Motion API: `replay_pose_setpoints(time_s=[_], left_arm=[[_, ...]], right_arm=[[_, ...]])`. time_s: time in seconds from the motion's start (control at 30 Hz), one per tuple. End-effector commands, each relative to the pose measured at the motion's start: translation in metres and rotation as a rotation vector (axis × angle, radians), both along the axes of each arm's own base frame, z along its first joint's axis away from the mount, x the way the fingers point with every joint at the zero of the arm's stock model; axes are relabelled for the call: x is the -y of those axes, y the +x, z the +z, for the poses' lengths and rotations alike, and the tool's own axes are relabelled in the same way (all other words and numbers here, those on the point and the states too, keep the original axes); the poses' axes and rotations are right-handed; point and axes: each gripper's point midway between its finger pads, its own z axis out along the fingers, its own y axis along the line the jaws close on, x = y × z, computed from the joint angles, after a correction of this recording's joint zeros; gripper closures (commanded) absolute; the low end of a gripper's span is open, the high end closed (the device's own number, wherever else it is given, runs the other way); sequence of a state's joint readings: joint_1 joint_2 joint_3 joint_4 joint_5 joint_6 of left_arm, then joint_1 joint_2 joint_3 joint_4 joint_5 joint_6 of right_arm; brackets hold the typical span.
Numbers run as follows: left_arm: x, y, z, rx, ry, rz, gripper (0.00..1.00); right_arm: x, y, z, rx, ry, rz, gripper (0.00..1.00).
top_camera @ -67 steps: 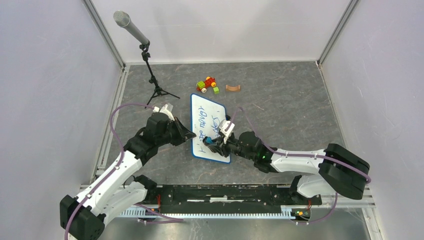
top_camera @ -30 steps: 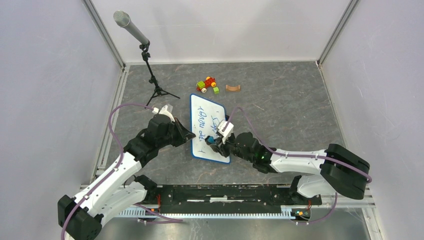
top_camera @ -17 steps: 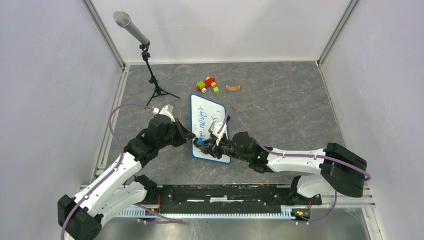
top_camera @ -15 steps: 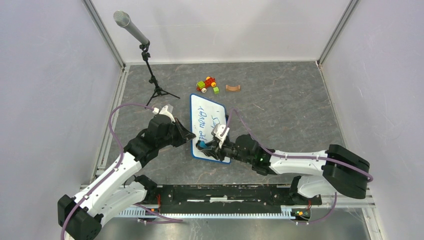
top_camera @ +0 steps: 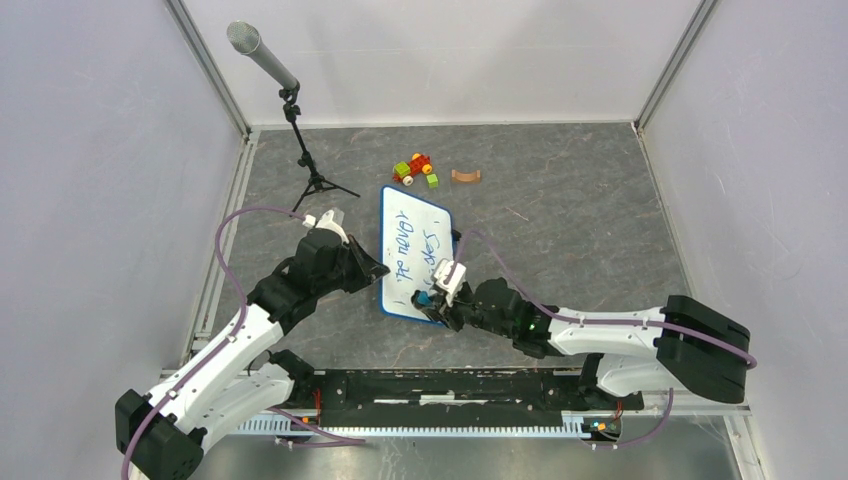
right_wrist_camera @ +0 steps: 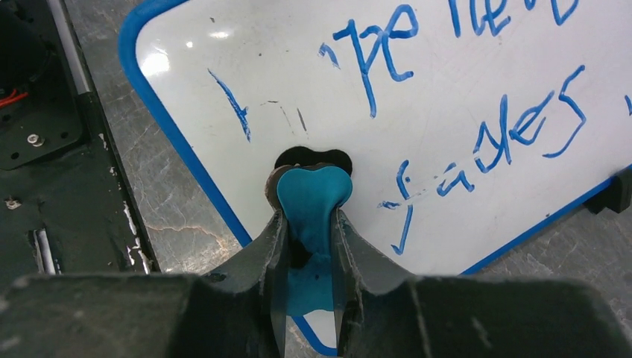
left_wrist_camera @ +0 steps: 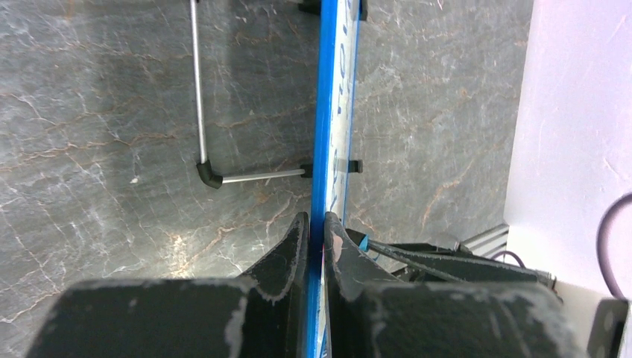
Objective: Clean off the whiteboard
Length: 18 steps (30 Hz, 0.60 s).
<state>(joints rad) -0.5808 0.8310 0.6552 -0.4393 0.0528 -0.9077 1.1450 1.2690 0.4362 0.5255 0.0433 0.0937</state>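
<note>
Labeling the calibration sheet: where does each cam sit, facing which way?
Top external: above and behind, looking down at the table; left arm, right arm show.
Left wrist: on its arm, looking along the whiteboard edge-on; left claw clamps it.
Right wrist: faces the board's written face; right claw holds a teal pad.
Shared: all three see the whiteboard.

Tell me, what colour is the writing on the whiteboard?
Blue writing, clearest in the right wrist view.
</note>
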Motion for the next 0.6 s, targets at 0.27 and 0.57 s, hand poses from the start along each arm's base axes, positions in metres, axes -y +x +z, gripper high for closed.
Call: replay_pose_setpoints(time_s=[0.27, 0.57], left_arm=[[0.017, -0.001, 0.03, 0.04, -0.104, -0.029, 0.98], [0.015, -0.002, 0.032, 0.047, -0.099, -0.027, 0.98]], right_arm=[[-0.062, -0.021, 0.06, 0.069, 0.045, 0.166, 0.75], [-0.058, -0.024, 0.035, 0.048, -0.004, 0.161, 0.75]])
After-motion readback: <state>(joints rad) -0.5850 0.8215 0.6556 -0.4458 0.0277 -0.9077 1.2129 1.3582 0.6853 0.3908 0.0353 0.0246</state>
